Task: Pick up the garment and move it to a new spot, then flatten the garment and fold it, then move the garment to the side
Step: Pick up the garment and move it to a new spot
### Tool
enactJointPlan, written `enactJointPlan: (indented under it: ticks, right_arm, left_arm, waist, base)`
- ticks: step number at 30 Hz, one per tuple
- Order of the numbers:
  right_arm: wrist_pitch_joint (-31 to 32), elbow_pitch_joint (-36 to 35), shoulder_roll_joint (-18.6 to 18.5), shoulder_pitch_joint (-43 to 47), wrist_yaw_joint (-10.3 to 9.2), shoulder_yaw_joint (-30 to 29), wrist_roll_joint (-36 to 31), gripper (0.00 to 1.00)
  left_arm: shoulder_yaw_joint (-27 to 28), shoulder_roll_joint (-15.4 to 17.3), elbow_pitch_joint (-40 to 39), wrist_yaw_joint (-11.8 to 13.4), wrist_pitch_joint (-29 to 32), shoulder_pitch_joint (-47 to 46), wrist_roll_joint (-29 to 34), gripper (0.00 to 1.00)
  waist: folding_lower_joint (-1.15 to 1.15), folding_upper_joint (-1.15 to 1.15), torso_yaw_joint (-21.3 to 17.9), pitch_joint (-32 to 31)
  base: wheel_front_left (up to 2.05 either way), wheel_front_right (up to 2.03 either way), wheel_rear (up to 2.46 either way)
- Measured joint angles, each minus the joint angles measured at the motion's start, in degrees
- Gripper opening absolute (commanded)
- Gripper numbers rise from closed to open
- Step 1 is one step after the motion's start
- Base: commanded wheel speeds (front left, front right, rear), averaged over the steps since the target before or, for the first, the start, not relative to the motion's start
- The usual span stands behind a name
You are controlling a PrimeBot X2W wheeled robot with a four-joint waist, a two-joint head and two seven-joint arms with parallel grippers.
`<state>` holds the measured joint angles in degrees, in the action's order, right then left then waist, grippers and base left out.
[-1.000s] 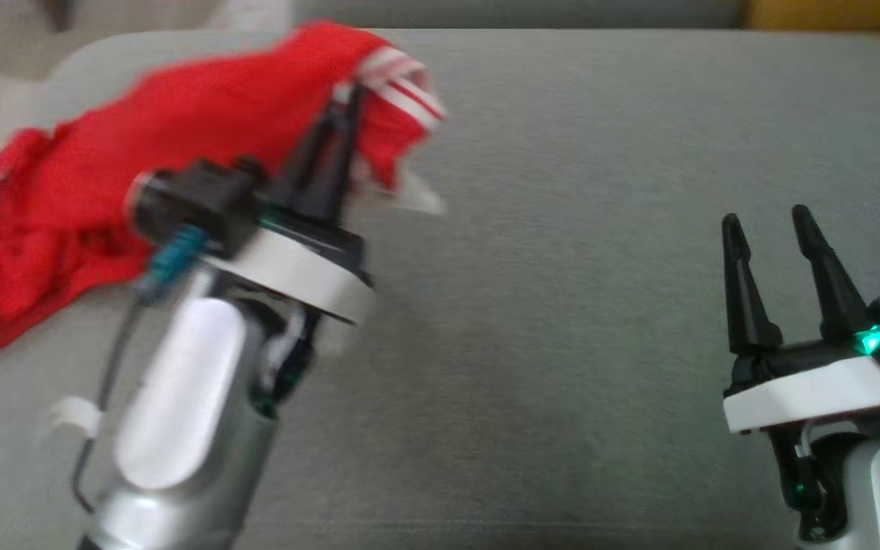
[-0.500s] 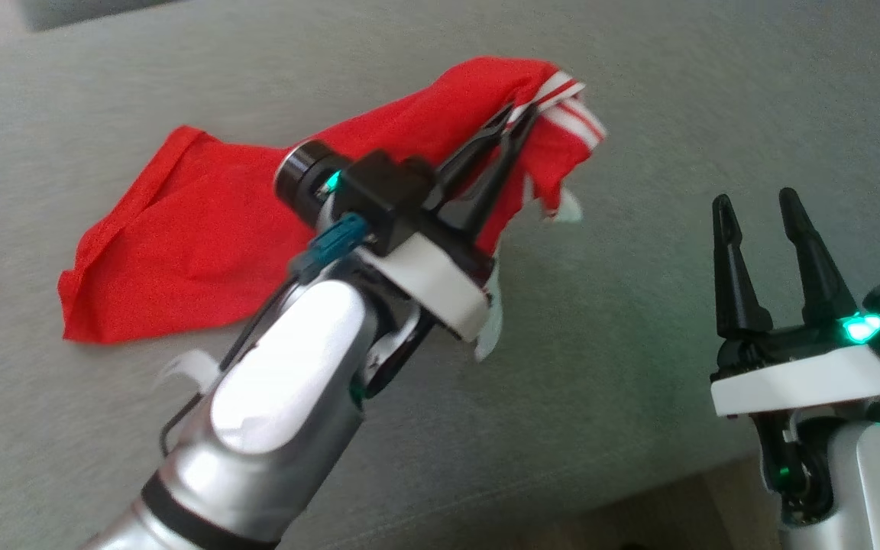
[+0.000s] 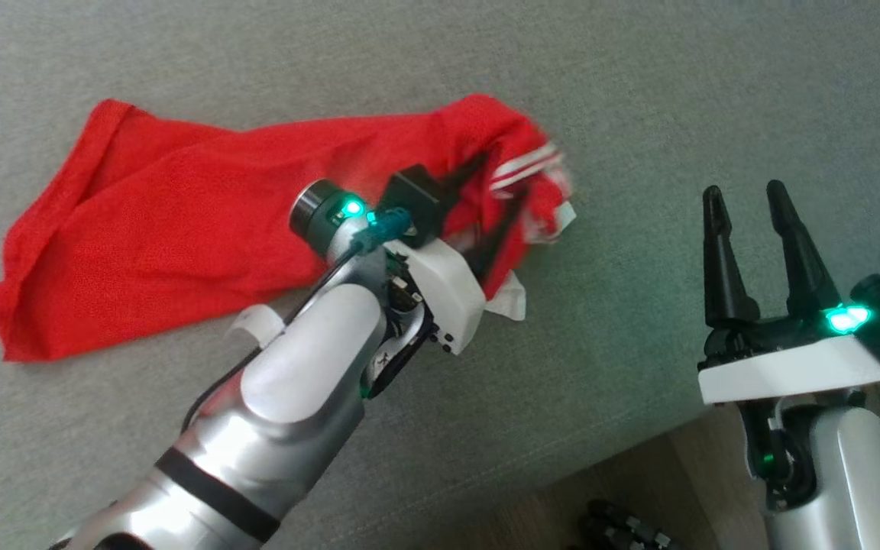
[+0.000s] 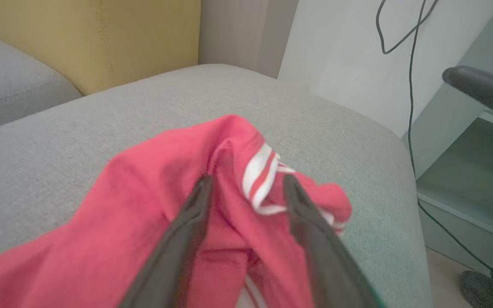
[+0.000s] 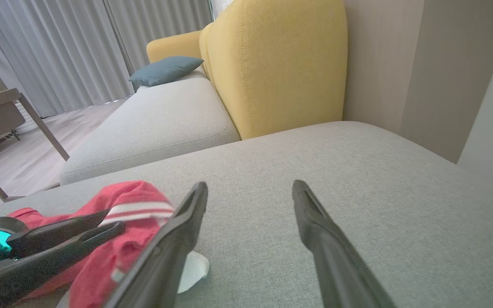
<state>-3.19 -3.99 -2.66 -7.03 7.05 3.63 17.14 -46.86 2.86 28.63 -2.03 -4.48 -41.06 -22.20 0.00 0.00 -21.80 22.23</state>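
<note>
Left gripper: fingers spread either side of the red garment's bunched end, not pinching (dropping it at the new spot, I'd guess). Garment's rumpled over the cushion's left half. Right gripper hangs wide open by the front edge, probably ready for flattening.

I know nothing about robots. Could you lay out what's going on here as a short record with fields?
Surface: grey sofa cushion
Item: red garment with white-striped trim, lying loosely on the cushion, striped end bunched, not folded
Left arm: left gripper open, fingers either side of the bunched striped end
Right arm: right gripper open, empty, clear of the cloth
Background: yellow backrest
</note>
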Motion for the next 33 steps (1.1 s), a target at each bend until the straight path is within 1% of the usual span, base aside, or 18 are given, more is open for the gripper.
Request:
enactJointPlan:
  ticks: [4, 7, 9, 12, 15, 22, 28, 33]
  right_arm:
    - [0.0, 1.1, 0.0, 0.0, 0.0, 0.0, -0.4, 1.0]
    - [0.2, 1.3, 0.0, 0.1, 0.0, 0.0, -1.2, 1.0]
    - [0.8, 1.3, 0.0, 0.3, 0.0, 0.0, -1.8, 1.0]
    - [1.7, 1.0, 0.0, 0.7, 0.0, -0.5, -2.7, 1.0]
    - [2.5, 0.5, 0.0, 0.7, 0.0, -0.8, -3.6, 1.0]
    - [4.3, -0.6, 0.0, 1.5, 0.0, -2.0, -4.9, 1.0]
    - [5.3, -1.1, 0.0, 3.2, 0.0, -2.8, -5.7, 1.0]
    - [5.8, -1.5, 0.0, 3.9, 0.0, -3.6, -6.5, 1.0]
  left_arm:
    - [-1.6, 0.0, 0.1, 0.3, -2.2, -0.6, 1.7, 1.0]
    - [-2.0, 0.6, -1.6, 2.7, -5.3, 0.1, 3.1, 1.0]
    - [-1.2, 1.5, -3.2, 4.7, -6.7, 1.2, 3.5, 1.0]
    - [1.2, 3.4, -6.1, 7.6, -8.5, 3.7, 3.4, 1.0]
    - [4.2, 5.5, -9.0, 10.0, -9.3, 6.1, 3.3, 1.0]
    - [13.2, 10.3, -14.6, 14.2, -9.8, 12.5, 0.7, 1.0]
    - [20.9, 13.9, -18.6, 15.2, -9.9, 20.0, -0.2, 1.0]
    - [23.9, 15.5, -20.3, 14.5, -10.0, 25.7, -0.7, 1.0]
  waist:
    - [0.0, 0.0, 1.6, -1.5]
    - [0.0, 0.0, 3.3, -2.9]
    - [0.0, 0.0, 4.8, -3.9]
    - [0.0, 0.0, 7.3, -5.2]
    - [0.0, 0.0, 10.0, -6.3]
    - [0.0, 0.0, 15.8, -8.5]
    - [0.0, 0.0, 19.2, -10.5]
    - [0.0, 0.0, 20.3, -12.4]
  base:
    - [0.0, 0.0, 0.0]
    - [0.0, 0.0, 0.0]
    - [0.0, 0.0, 0.0]
    - [0.0, 0.0, 0.0]
    - [0.0, 0.0, 0.0]
    - [0.0, 0.0, 0.0]
    - [0.0, 0.0, 0.0]
    - [0.0, 0.0, 0.0]
